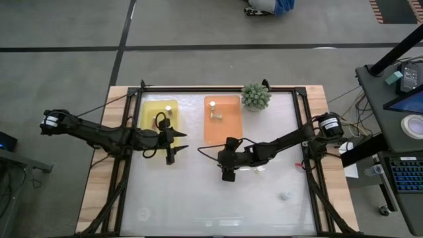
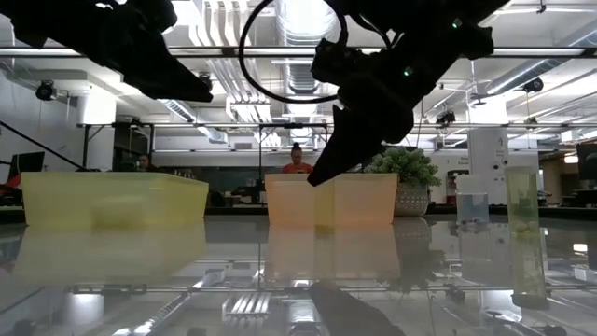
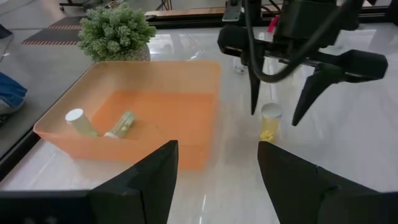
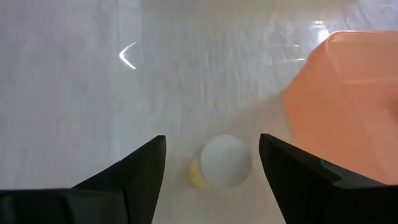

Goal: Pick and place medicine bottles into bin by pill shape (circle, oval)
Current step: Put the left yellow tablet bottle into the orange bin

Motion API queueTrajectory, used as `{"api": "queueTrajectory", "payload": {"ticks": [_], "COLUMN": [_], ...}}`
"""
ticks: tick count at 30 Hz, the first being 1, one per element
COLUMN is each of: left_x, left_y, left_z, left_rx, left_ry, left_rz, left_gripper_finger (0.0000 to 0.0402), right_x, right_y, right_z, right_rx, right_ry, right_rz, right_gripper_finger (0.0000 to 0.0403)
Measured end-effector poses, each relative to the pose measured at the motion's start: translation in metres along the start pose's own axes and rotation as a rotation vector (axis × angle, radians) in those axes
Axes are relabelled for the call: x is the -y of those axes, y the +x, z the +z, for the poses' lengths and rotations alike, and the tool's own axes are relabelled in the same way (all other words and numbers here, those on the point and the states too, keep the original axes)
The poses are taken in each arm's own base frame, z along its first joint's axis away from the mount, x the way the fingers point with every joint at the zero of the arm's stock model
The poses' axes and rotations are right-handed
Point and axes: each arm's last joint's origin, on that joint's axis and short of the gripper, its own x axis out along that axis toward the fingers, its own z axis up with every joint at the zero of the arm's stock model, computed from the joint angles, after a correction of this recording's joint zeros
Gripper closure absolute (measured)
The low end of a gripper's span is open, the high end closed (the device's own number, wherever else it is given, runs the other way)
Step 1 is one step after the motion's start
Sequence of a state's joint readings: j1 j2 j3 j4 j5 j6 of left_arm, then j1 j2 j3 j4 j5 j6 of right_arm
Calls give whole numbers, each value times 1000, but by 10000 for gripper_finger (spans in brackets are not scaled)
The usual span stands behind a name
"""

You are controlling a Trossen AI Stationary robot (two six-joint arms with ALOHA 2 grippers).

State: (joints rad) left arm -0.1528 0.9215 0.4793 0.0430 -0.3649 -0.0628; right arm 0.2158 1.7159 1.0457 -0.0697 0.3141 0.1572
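Note:
A small bottle with a white cap (image 4: pixel 225 160) and yellow pills stands upright on the glossy table, just near of the orange bin (image 1: pixel 222 119). It also shows in the left wrist view (image 3: pixel 271 120). My right gripper (image 3: pixel 280 102) hangs open above it, pointing down, one finger on either side, touching nothing; it shows in the high view (image 1: pixel 228 173) too. My left gripper (image 1: pixel 174 147) is open and empty, raised beside the yellow bin (image 1: pixel 158 118). Two bottles (image 3: pixel 102 126) lie in the orange bin, and at least two are in the yellow bin.
A spiky green plant ball (image 1: pixel 255 96) stands in a pot at the orange bin's far right corner. More bottles stand on the table at the right (image 2: pixel 522 201) (image 2: pixel 473 201), and one stands near the front right (image 1: pixel 286 196). Dark frame rails run along the table's edges.

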Motion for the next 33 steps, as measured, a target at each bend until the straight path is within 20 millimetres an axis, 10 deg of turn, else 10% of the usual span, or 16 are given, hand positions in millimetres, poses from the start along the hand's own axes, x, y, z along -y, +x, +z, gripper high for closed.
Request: {"api": "queueTrajectory", "payload": {"ticks": [24,33], "left_x": [0,0], "left_y": [0,0], "left_z": [0,0], "left_rx": [-3,-3], "left_ry": [1,1], "left_rz": [2,4], "left_gripper_finger": [196,196], "right_x": [1,1], "right_y": [0,0], "right_z": [-5,-5], "right_rx": [-31,-31], "right_ry": [14,24], "right_rz": [-2,-2], "right_gripper_finger": [294,287]}}
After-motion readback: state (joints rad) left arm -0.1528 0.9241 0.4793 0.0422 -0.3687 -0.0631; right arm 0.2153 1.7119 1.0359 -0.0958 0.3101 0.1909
